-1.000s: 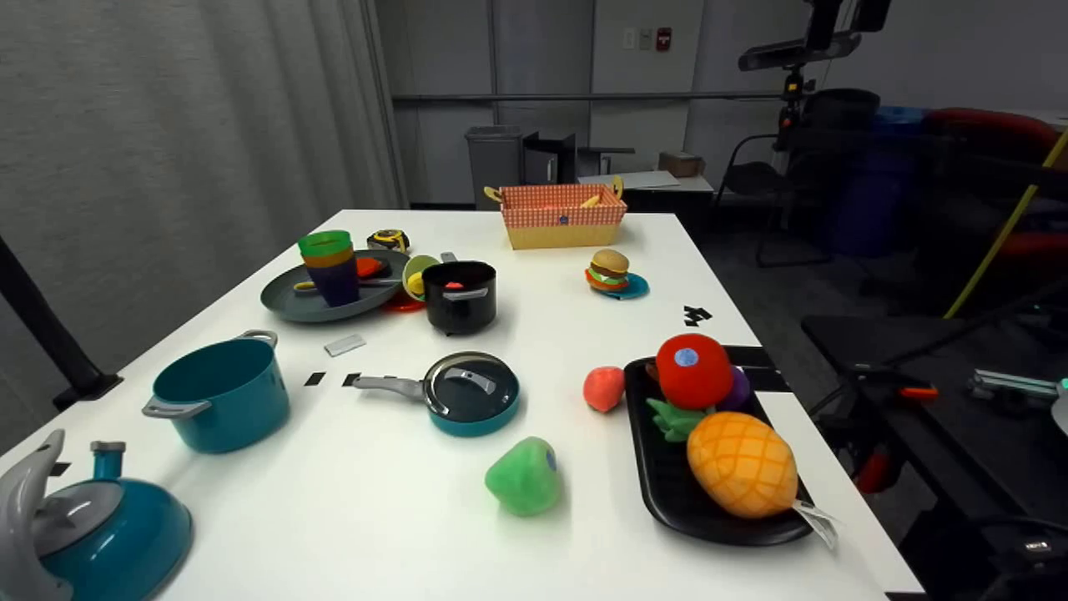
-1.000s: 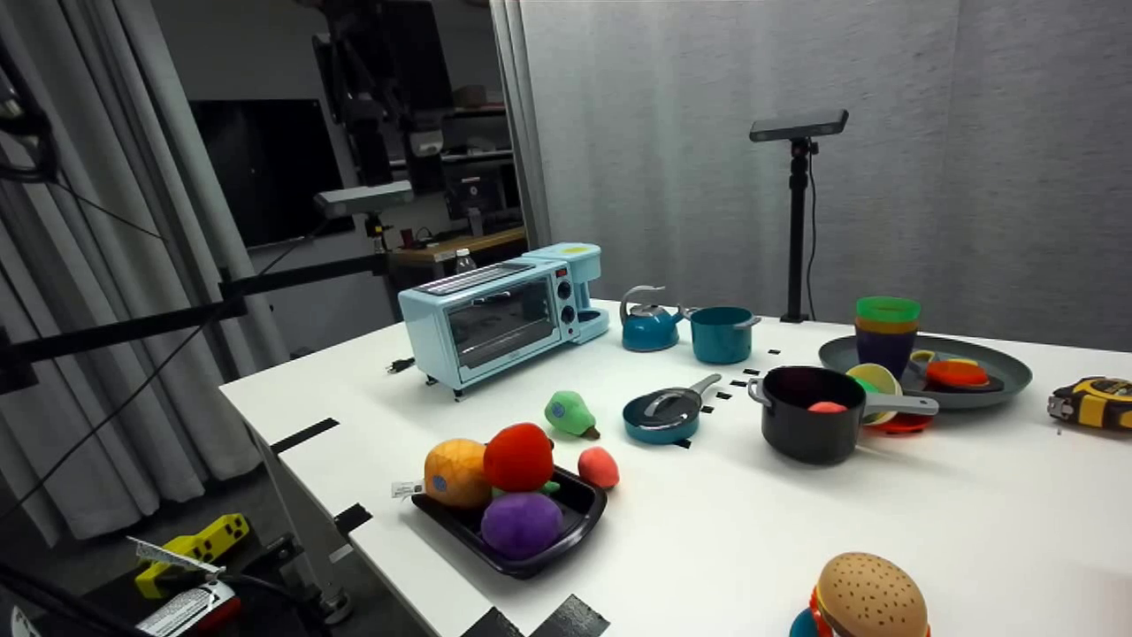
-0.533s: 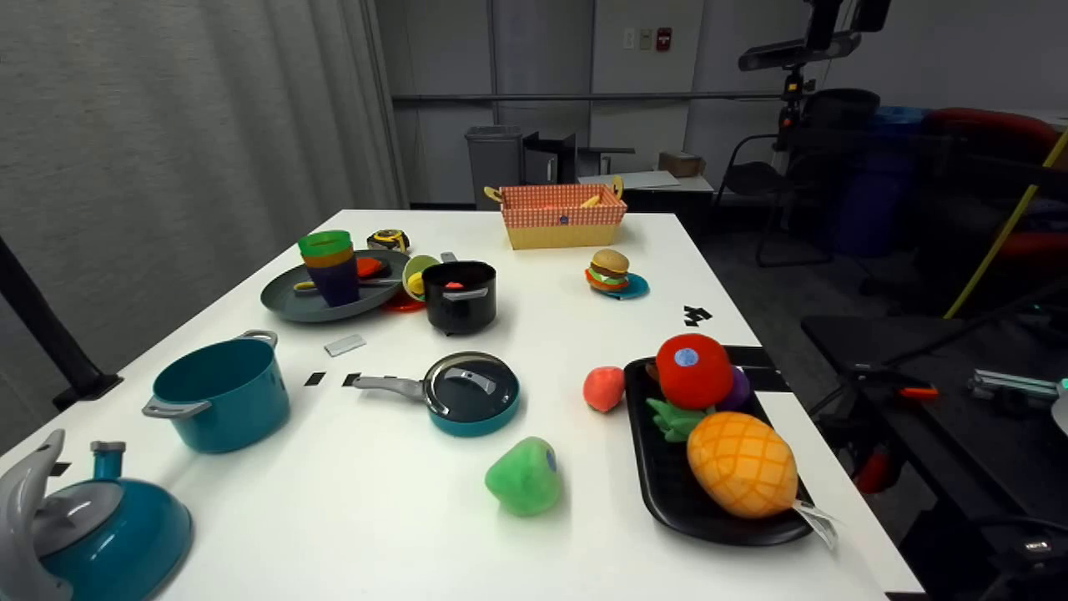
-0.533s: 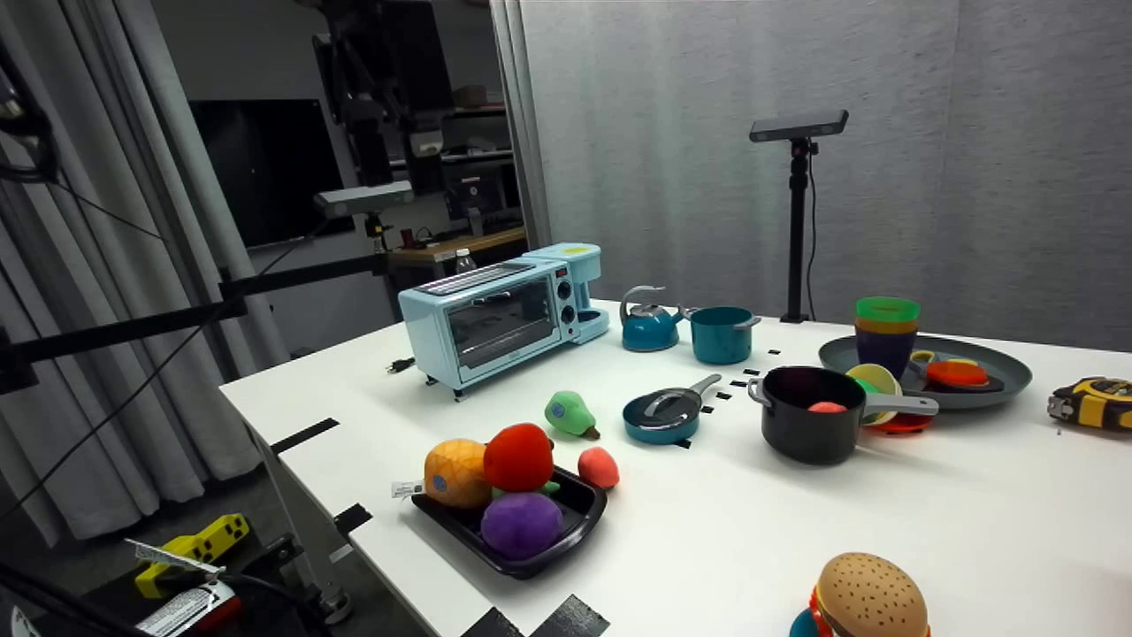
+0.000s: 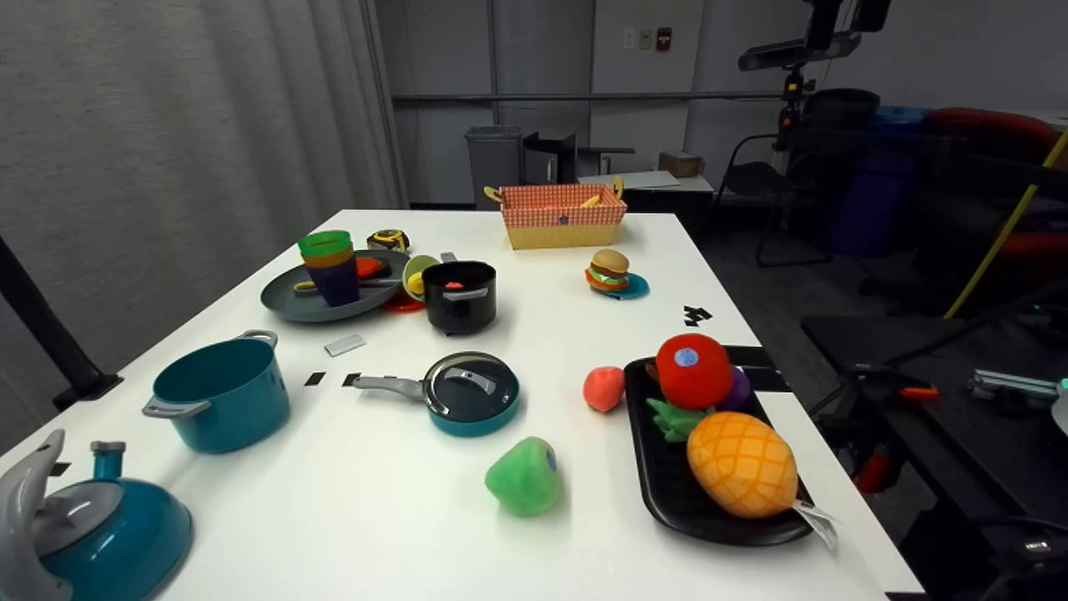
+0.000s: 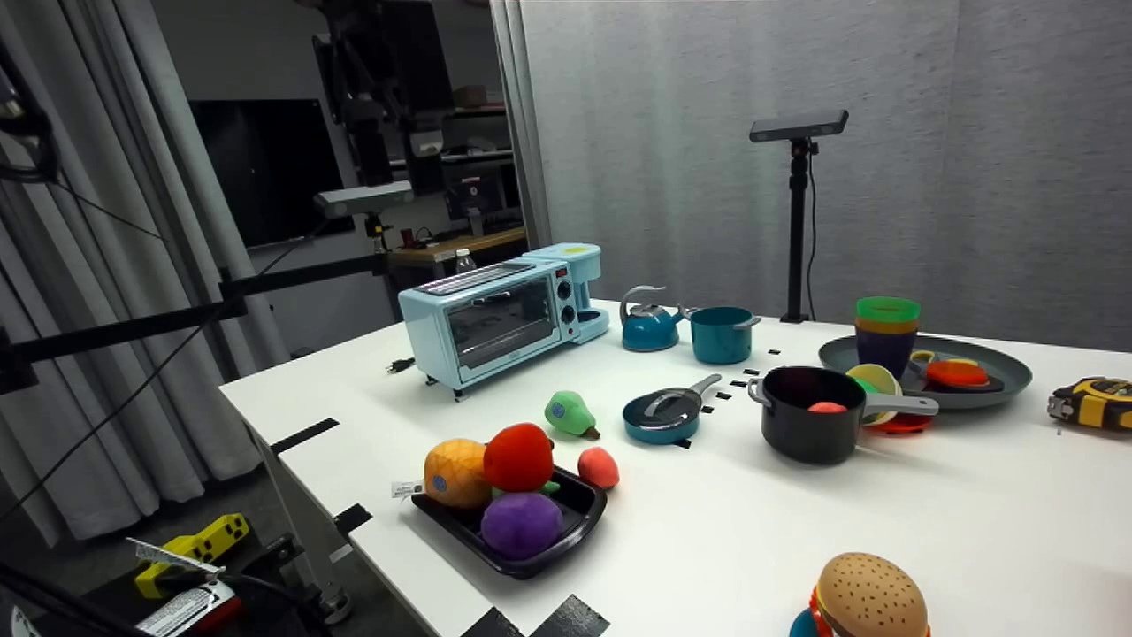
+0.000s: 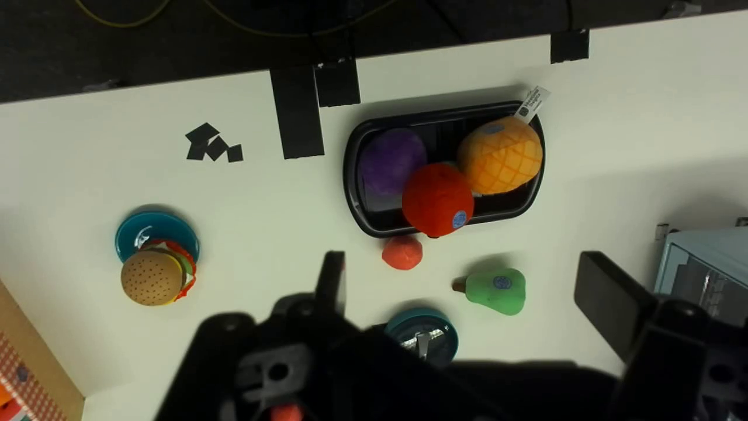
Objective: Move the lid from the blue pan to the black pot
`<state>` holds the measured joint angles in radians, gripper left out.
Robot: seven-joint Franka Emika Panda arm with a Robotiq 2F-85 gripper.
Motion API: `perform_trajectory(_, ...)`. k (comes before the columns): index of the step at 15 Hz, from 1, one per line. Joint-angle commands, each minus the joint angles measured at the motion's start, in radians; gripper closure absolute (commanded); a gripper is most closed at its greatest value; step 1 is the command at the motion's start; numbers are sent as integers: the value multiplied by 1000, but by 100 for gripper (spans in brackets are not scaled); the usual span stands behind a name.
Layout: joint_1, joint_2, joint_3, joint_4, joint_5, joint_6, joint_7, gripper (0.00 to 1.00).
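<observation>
The lid (image 5: 492, 398) is round, dark and glassy with a grey handle strip. It lies flat on the blue pan (image 5: 474, 427), whose grey handle points away from the tray. Lid (image 6: 676, 402) and blue pan (image 6: 659, 435) also show in an exterior view. In the wrist view the lid (image 7: 439, 342) and blue pan (image 7: 403, 317) are partly hidden behind the gripper. The black pot (image 5: 461, 310) stands uncovered with something red inside; it also shows in an exterior view (image 6: 803, 433). My gripper (image 7: 463, 257) is wide open and empty, above the table; both exterior views show it.
A green toy pear (image 5: 524, 476) and a red toy fruit (image 5: 603, 389) lie beside the pan. A black tray (image 5: 647, 492) holds toy fruit. A teal pot (image 5: 234, 409), kettle (image 5: 125, 534), grey plate (image 5: 292, 309) with cups, toaster oven (image 6: 495, 318) and burger (image 5: 609, 269) stand around.
</observation>
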<state>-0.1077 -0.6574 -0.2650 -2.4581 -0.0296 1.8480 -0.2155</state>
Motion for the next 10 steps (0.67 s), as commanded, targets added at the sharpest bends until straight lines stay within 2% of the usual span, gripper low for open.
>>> perform_trajectory(1,-14,3,11,2,8,-2,-7,0)
perform_trajectory(10,-5,8,3,1,15,5,-36,0)
